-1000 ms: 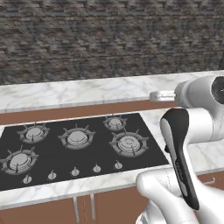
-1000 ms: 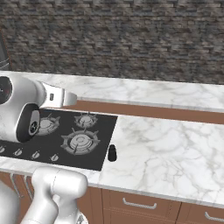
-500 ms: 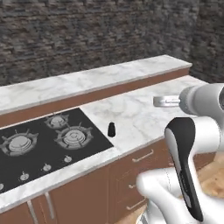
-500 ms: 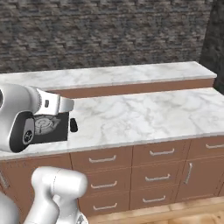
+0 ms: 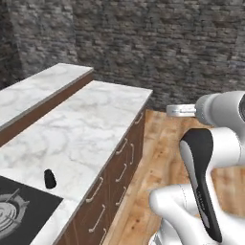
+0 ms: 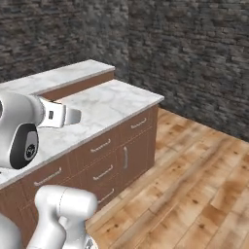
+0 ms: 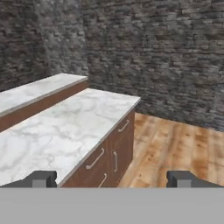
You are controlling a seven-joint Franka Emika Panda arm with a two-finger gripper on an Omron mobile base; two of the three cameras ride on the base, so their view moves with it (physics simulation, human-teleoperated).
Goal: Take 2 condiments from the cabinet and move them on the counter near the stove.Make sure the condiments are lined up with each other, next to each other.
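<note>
Left base view gives me the desk (image 5: pixel 81 129) first: a long white marble top with grey veins, running away toward a dark stone wall (image 5: pixel 158 43), with a raised marble ledge (image 5: pixel 33 93) along its far side. Under it sit brown wooden cupboards (image 5: pixel 119 167) with silver bar handles; their doors and drawers are all closed, so I cannot tell what they hold. Beyond the desk's end I see a wooden plank floor (image 6: pixel 194 185). At the bottom left corner a piece of the black glass stove (image 5: pixel 21 215) shows, with one grey burner on it. Just beside the stove's edge, standing upright on the bare marble, is the small squat black shaker (image 5: pixel 49 178) with its rounded cap, alone. In the hand view my hand (image 7: pixel 112 179) has its two dark fingertips (image 7: pixel 41 178) spread wide apart with nothing between them, well away from the shaker, facing the desk's far end.
</note>
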